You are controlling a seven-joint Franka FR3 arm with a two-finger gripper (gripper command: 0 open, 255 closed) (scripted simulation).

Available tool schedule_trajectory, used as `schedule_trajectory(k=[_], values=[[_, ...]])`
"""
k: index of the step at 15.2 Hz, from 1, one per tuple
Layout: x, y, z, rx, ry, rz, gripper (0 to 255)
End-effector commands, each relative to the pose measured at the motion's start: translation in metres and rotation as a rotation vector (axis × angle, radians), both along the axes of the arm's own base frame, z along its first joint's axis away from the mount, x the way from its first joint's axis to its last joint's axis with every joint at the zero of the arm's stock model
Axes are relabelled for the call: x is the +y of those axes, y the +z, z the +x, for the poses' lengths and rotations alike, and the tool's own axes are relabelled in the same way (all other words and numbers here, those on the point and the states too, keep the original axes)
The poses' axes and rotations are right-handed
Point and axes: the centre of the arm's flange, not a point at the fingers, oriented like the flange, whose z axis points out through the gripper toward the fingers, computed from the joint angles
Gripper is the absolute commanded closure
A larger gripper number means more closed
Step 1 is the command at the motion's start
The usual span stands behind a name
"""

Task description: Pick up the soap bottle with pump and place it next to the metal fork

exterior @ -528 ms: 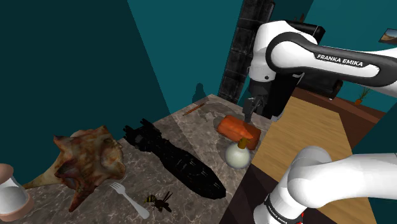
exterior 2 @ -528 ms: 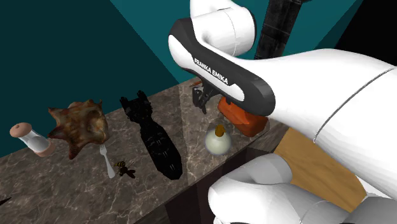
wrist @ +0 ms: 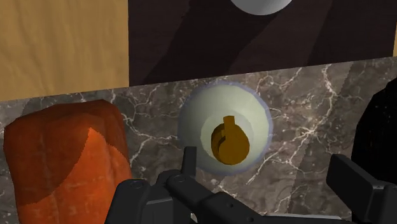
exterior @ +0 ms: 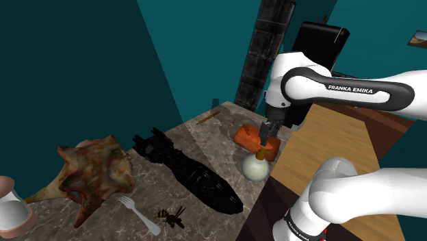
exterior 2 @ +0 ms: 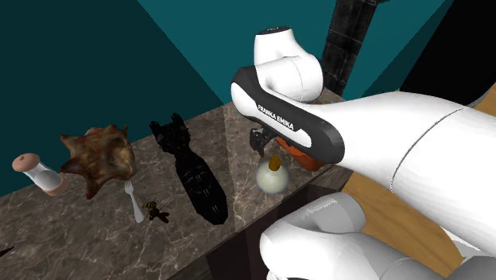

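Note:
The soap bottle (exterior: pixel 255 166) is round and pale, with an amber pump on top, and stands near the marble counter's edge (exterior 2: pixel 271 176). My black gripper (exterior: pixel 265 139) hangs open just above it, beside an orange block. In the wrist view the pump (wrist: pixel 227 141) lies a little off the gripper (wrist: pixel 267 170), nearer one finger (wrist: pixel 189 159), and the fingers stand wide apart, touching nothing. The metal fork (exterior: pixel 139 214) lies far along the counter toward the shoulder view's lower left (exterior 2: pixel 133 200), between a brown shell and an insect.
An orange block (exterior: pixel 248 135) sits right behind the bottle. A long black object (exterior: pixel 193 175) lies across the counter between bottle and fork. A spiky brown shell (exterior: pixel 91 175), a wasp-like insect (exterior: pixel 171 217) and a shaker (exterior: pixel 11 207) surround the fork. A wooden surface (exterior: pixel 328 161) adjoins the counter.
The arm has folded lower and the open gripper has come down closer to the bottle's pump. Nothing on the counter has moved.

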Motion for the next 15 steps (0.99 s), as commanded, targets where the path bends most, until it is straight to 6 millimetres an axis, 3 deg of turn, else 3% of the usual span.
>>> schedule_trajectory(k=[1,3,11,15], values=[[-0.008,-0.025,-0.004,-0.01,0.012,0.014,0],[-0.016,-0.05,-0.006,-0.017,0.023,0.026,0],[-0.017,-0.093,-0.011,-0.018,0.025,0.028,0],[-0.017,-0.093,-0.011,-0.018,0.025,0.028,0]])
